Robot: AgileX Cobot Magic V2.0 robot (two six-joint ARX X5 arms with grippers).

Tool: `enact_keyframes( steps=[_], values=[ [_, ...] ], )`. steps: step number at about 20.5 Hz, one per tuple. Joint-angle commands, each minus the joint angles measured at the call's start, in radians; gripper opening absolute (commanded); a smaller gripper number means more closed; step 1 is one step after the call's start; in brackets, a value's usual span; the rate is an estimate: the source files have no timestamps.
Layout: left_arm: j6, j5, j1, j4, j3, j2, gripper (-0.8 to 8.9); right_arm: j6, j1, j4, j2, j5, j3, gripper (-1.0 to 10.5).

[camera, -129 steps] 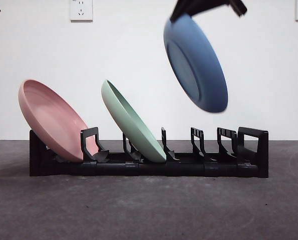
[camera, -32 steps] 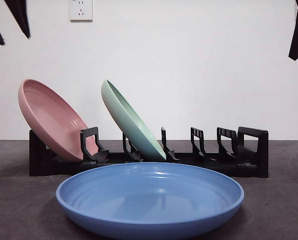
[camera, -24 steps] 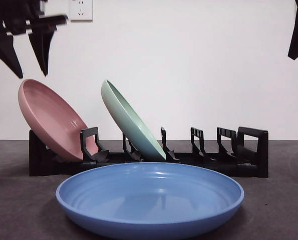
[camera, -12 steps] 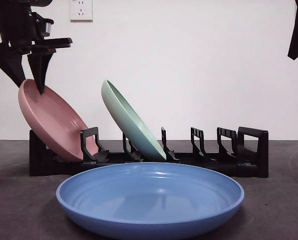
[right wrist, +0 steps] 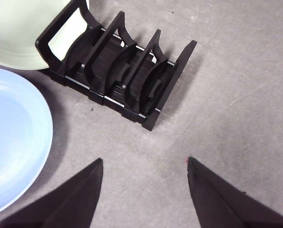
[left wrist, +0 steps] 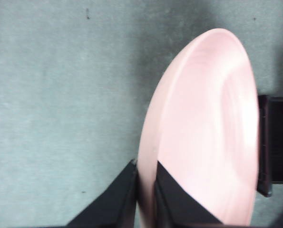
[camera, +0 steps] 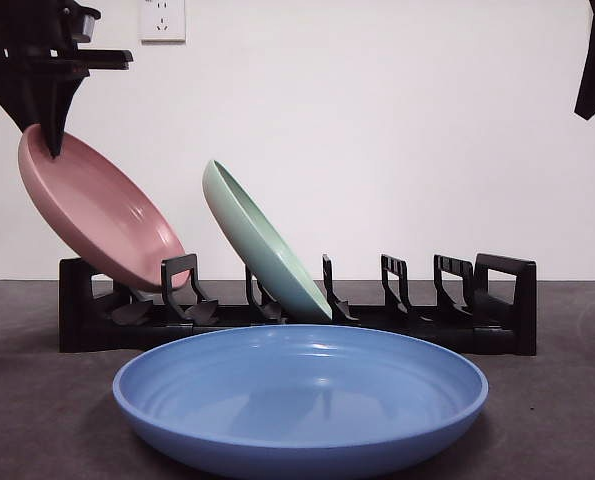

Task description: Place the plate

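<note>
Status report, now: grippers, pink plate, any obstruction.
Left gripper shut on pink plate rim, plate partly lifted off rack. Right gripper open, waiting aside. Blue plate flat on table before rack; green plate slotted.

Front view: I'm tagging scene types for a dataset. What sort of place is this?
Probably a lab test bench, not a kitchen: a bare white wall with a socket, a plain grey table, and a black dish rack staged with plates.

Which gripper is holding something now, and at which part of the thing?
The left gripper holds the pink plate by its upper rim, one jaw on each face. The right gripper is open and holds nothing.
</note>
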State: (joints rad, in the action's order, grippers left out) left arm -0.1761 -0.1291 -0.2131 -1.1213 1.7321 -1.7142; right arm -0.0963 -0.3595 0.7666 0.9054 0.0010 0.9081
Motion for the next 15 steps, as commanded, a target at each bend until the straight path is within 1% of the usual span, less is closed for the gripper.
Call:
enact_keyframes(
  steps=[1, 5, 8, 15],
  values=[
    [0.005, -0.016, -0.006, -0.008, 0.056, -0.012, 0.1, 0.014, -0.004, -0.009, 0.007, -0.001, 0.004, 2.7],
    [0.013, -0.061, -0.006, -0.049, 0.101, -0.012, 0.1, 0.014, -0.005, -0.003, 0.007, -0.001, 0.004, 2.7],
    [0.036, -0.096, -0.006, -0.079, 0.138, -0.01, 0.1, 0.014, -0.005, -0.002, 0.007, -0.001, 0.004, 2.7],
    [0.06, -0.111, 0.001, -0.106, 0.146, 0.018, 0.1, 0.014, -0.005, -0.002, 0.007, 0.0, 0.004, 2.7]
  ],
)
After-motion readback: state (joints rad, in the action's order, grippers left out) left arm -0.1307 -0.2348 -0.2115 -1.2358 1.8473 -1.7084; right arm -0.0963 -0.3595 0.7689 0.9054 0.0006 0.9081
